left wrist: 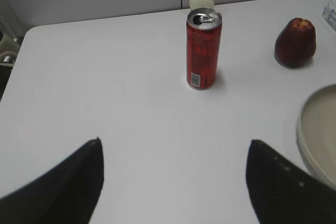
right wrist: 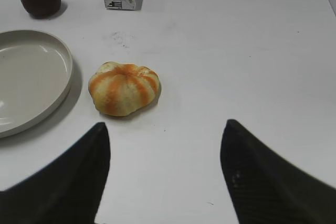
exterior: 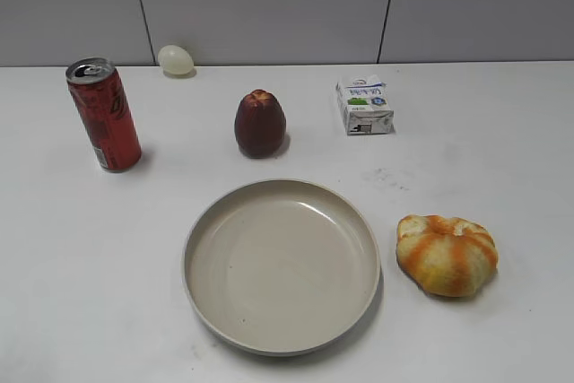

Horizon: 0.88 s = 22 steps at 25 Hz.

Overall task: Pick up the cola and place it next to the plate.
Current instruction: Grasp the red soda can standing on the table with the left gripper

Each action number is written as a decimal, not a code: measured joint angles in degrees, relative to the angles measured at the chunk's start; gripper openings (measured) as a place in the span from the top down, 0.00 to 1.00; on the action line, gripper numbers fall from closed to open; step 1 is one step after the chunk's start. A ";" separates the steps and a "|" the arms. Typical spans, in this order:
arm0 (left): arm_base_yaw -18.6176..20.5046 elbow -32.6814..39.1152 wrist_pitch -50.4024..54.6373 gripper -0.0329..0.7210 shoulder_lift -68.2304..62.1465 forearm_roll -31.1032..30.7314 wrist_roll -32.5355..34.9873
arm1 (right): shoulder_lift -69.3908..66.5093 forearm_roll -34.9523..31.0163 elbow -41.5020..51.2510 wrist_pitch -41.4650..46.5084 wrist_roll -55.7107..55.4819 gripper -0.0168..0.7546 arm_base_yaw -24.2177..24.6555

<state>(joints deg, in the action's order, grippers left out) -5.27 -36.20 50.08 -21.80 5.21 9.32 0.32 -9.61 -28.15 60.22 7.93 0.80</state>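
Observation:
The cola (exterior: 104, 115), a tall slim red can with a silver top, stands upright at the far left of the white table; it also shows in the left wrist view (left wrist: 203, 49). The plate (exterior: 206, 289), large, round and beige, lies empty at the front centre; its rim shows in the left wrist view (left wrist: 304, 145) and the right wrist view (right wrist: 63, 85). My left gripper (left wrist: 174, 142) is open and empty, well short of the can. My right gripper (right wrist: 165, 125) is open and empty, well short of the pumpkin. Neither gripper shows in the exterior view.
A dark red fruit (exterior: 260, 123) sits behind the plate. A small milk carton (exterior: 364, 105) lies at the back right. An orange and cream pumpkin (exterior: 447, 254) sits right of the plate. A pale egg (exterior: 176, 59) rests by the wall.

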 joint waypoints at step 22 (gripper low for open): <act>-11.89 -50.58 8.45 0.14 -72.65 -4.86 2.70 | 0.00 -0.11 0.00 0.05 0.00 0.29 0.00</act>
<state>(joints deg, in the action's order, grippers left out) -17.16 -86.78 58.52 -94.46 0.36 12.02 0.32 -9.72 -28.15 60.28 7.93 0.80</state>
